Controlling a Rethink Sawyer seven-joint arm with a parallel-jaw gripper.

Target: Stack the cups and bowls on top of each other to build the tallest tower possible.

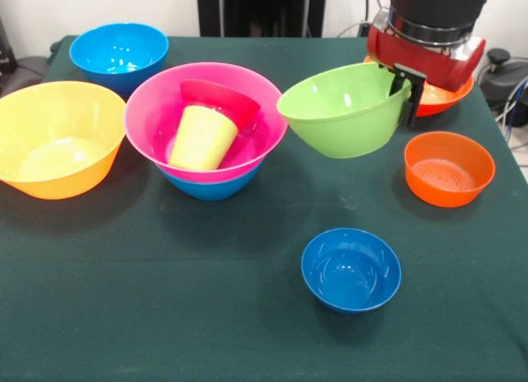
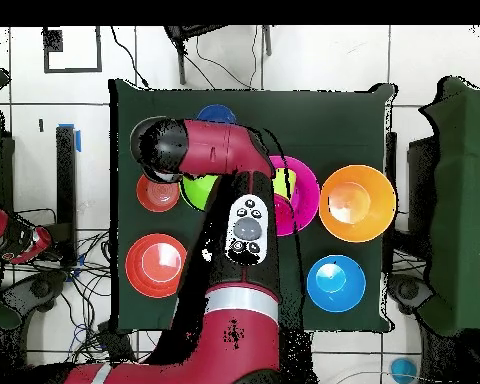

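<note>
My gripper [image 1: 404,89] is shut on the right rim of the green bowl [image 1: 342,110], one finger inside and one outside, and holds it well above the table. The bowl hangs right of the tower, its left rim close to the pink bowl [image 1: 165,110]. The pink bowl sits in a medium blue bowl [image 1: 210,186]. Inside it the lime cup [image 1: 202,139] leans tilted against a small crimson bowl [image 1: 221,100]. In the overhead view the arm hides the gripper; the green bowl [image 2: 197,192] and the pink bowl [image 2: 302,190] show beside it.
A large yellow bowl [image 1: 58,139] stands at the left and a blue bowl [image 1: 120,56] behind it. A small orange bowl [image 1: 450,167] is at the right, a red-orange bowl [image 1: 445,97] behind the gripper, and a small blue bowl [image 1: 351,271] in front.
</note>
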